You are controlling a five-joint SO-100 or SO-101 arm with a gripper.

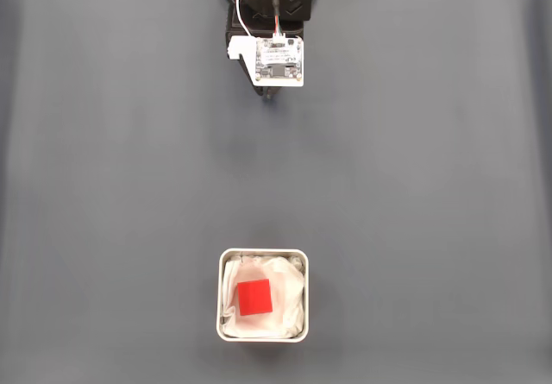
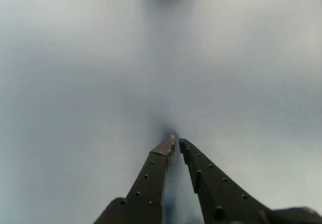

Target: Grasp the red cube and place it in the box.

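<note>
- Well, in the fixed view the cube (image 1: pixel 254 298) sits inside the box (image 1: pixel 261 254) on white paper (image 1: pixel 289 293), low on the grey mat (image 1: pixel 112 185); the arm (image 1: pixel 274 30) is folded at the top, well apart.
- Wrist view: the gripper (image 2: pixel 175 143) hangs over bare mat, fingers nearly closed, holding nothing.

Bright red cube (image 1: pixel 254 298), white wrinkly paper lining (image 1: pixel 289 302), pale metal box (image 1: pixel 261 252), plain dark grey mat (image 1: pixel 129 185), black gripper (image 2: pixel 177 143).
</note>
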